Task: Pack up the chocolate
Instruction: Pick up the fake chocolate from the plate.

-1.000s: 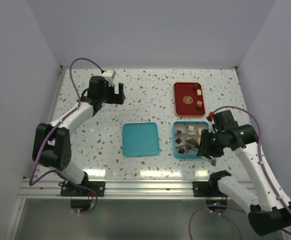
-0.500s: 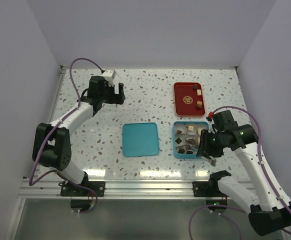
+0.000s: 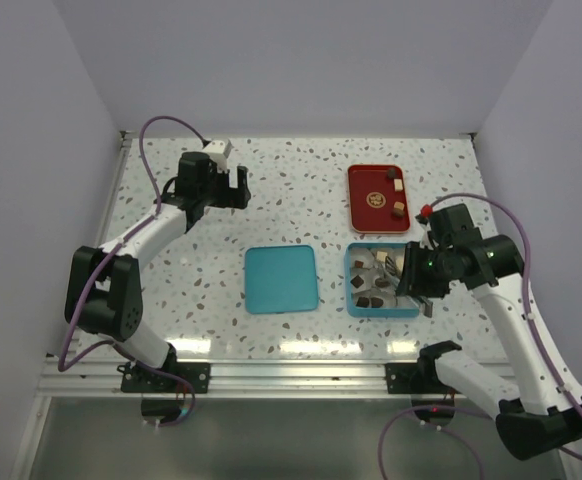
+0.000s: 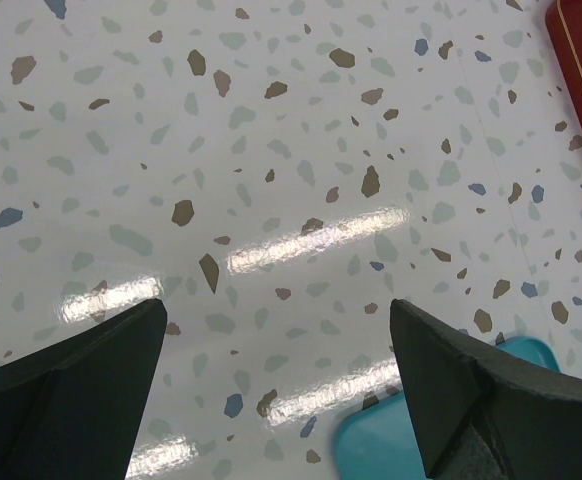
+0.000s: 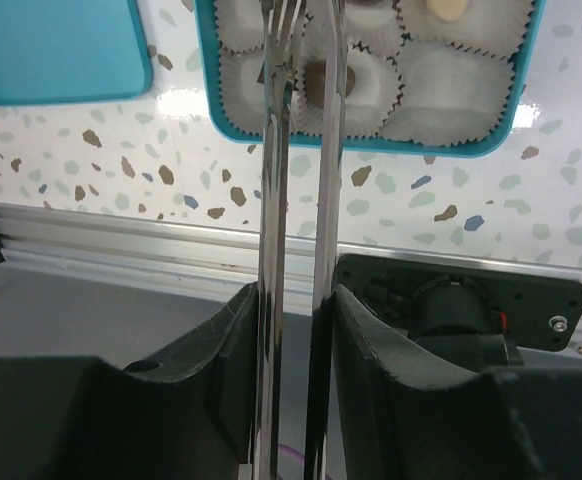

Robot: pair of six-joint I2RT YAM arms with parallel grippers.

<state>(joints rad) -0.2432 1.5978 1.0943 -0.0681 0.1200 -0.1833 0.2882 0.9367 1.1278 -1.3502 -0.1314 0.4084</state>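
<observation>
Chocolate point(image 3: 399, 208) lies in two places, we find. Two small brown pieces and a cream one sit on the red rectangular tray point(image 3: 363, 218) at the far right of the speckled white bench point(image 3: 301, 220), beside the tray's round gold emblem point(image 3: 376, 199). The other pieces sit in crinkled white paper cups point(image 5: 441, 85) inside the open square teal box point(image 3: 379, 314), which stands just nearer than the tray. The right wrist view shows a dark piece point(image 5: 318, 80) and a cream piece point(image 5: 451, 8) there. The flat teal lid point(image 3: 282, 278) lies on the bench to the left of the box, apart from it.

We record the right fingers point(image 5: 211, 370) closed on a pair of long shiny metal tongs point(image 5: 271, 200), gripping them part-way along their length. The tongs reach over the box with their blades close together, and the dark piece shows between the two blades. Whether they pinch it we cannot tell.

We record the left fingers point(image 4: 71, 390) spread wide and holding nothing. They hang above bare bench at the far left, well apart from the box. The left wrist view shows a corner of the lid and an edge of the tray.
</observation>
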